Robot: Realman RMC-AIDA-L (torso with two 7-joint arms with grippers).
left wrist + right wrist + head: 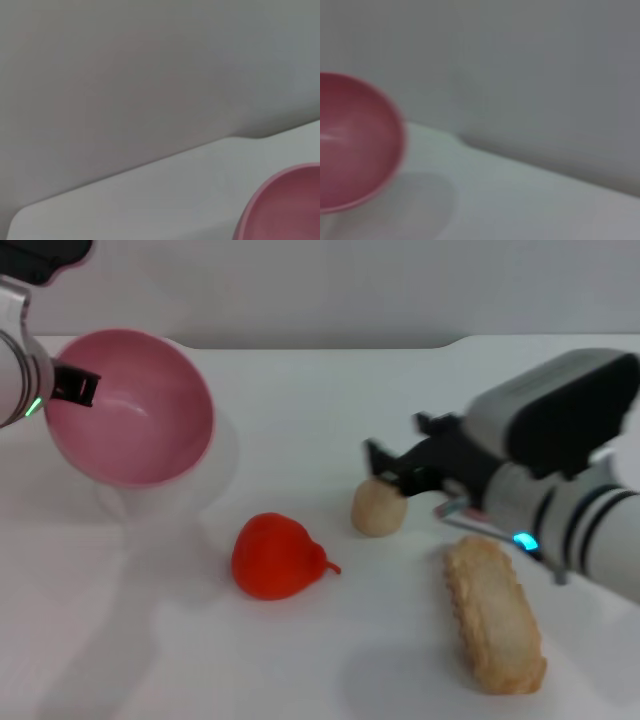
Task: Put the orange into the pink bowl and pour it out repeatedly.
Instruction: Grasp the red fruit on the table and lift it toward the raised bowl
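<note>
The left gripper (72,386) sits at the far left of the tabletop (330,400) and is clamped on the rim of the bowl (135,410). It holds the bowl raised and tipped on its side, so the opening faces toward the middle of the tabletop; a faint shadow lies beneath it. The bowl is empty. In the left wrist view only a curved part of the bowl's rim (280,200) shows, with the tabletop's far edge behind it.

The red pear (275,557) lies on the tabletop in front of the bowl, apart from it, its small stem nub pointing toward the right side.

The right gripper (392,466) reaches in from the right, its dark fingers spread apart and holding nothing, just above and behind a small beige ball (378,508). Whether it touches the ball cannot be told. A long, ridged beige pastry (495,615) lies below the right arm, near the ball. The right wrist view shows the tilted bowl (355,145) and its shadow.
</note>
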